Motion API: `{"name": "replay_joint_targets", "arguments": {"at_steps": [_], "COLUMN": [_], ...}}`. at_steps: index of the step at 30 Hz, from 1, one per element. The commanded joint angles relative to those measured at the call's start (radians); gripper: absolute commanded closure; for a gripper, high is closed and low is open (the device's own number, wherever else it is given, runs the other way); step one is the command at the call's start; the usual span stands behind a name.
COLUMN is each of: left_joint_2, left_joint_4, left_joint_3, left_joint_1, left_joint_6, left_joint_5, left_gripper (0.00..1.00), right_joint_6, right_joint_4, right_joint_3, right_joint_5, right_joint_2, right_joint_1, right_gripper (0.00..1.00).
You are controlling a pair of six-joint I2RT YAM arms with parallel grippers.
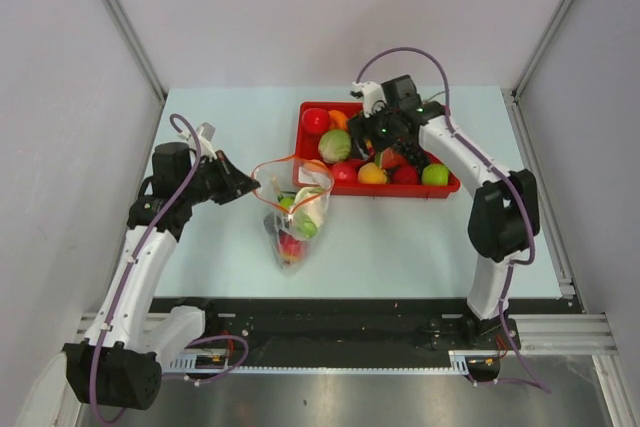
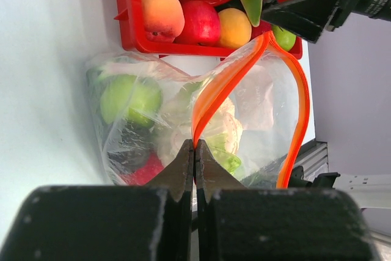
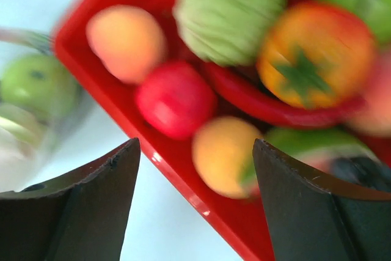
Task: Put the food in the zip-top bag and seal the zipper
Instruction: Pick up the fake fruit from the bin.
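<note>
Half loaded at best, judging by the pile in the red rectangular plastic tray [image 2: 127, 10]: filling step in hand, sealing not yet due. Just off that tray's near-left corner, upright on the pale counter [image 1: 400, 247]: the clear, crinkly zip-top bag [image 2: 140, 114], already holding a glossy green toy apple [image 2: 130, 99], a pale knobbly piece that looks like cauliflower [image 2: 225, 123] and something red at the bottom [image 2: 143, 169]. Pinched fast in the left jaws: the thin orange-red zipper strip [image 2: 229, 77], with the bag mouth propped into a wide loop towards the tray. Spread wide and gripping nothing, the right jaws, poised over the tray's near wall above a smooth red round fruit [image 3: 175, 99] and a small yellow-orange one [image 3: 225, 154]; blurred there, so height hard to judge. Deeper in the tray: a ribbed green cabbage [image 3: 229, 13] and a curved red chilli [image 3: 269, 105]. Next, probably: lower the right jaws squarely around one round fruit, close on its widest part, since hard slick plastic may squirt from an off-centre pinch, then carry across from the tray and release inside the loop without dragging the thin film.
</note>
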Motion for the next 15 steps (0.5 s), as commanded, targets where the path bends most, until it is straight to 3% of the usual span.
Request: {"name": "replay_joint_targets", "arguments": {"at_steps": [1,7,15], "left_joint_2": [-0.016,0.011,0.011], "left_joint_4": [0.033,0.056,0.044], "left_joint_3": [-0.003,-0.002,0.020], "left_joint_1": [0.011,0.006,-0.001], "left_joint_6": [0.010,-0.004,-0.004], "left_joint_5": [0.037,0.052,0.044], "left_gripper": [1.00,1.00,1.00], "right_joint_6": [-0.113,-0.277,-0.329], "right_joint_4": [-0.122,-0.237,-0.232], "right_joint_3": [-0.054,-0.179,-0.192], "right_joint_5": [0.040,0.136,0.196], "right_joint_2": [-0.177,-0.255,-0.162], "right_joint_1": [-0.113,-0.220,-0.300], "right_gripper": [0.18,0.09,0.08]}}
